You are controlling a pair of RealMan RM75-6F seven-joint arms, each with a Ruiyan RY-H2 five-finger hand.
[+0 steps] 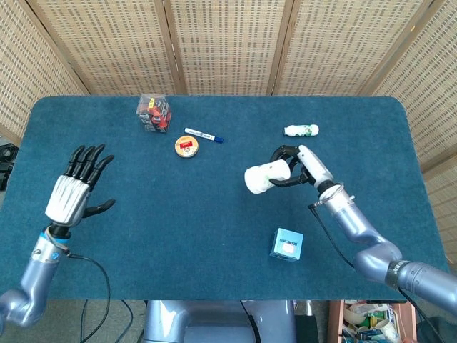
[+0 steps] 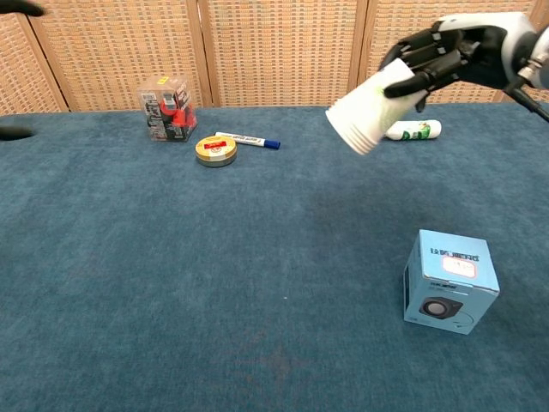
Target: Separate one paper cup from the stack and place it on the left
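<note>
My right hand (image 1: 298, 166) (image 2: 446, 51) grips the white paper cup stack (image 1: 265, 176) (image 2: 371, 108) and holds it in the air, tilted on its side with the rims pointing left. The stack hangs over the middle right of the blue table (image 1: 178, 221). On the left side my left hand (image 1: 73, 191) is raised above the table, fingers spread and holding nothing. In the chest view only dark fingertips (image 2: 17, 7) of the left hand show at the left edge.
A light blue box (image 1: 287, 244) (image 2: 451, 281) stands near the front right. A white bottle (image 1: 300, 130) (image 2: 414, 130) lies at the back right. A yellow tape tin (image 1: 186, 146) (image 2: 215, 149), a marker (image 1: 203, 135) (image 2: 248, 139) and a clear box (image 1: 153, 113) (image 2: 167, 107) sit at the back left.
</note>
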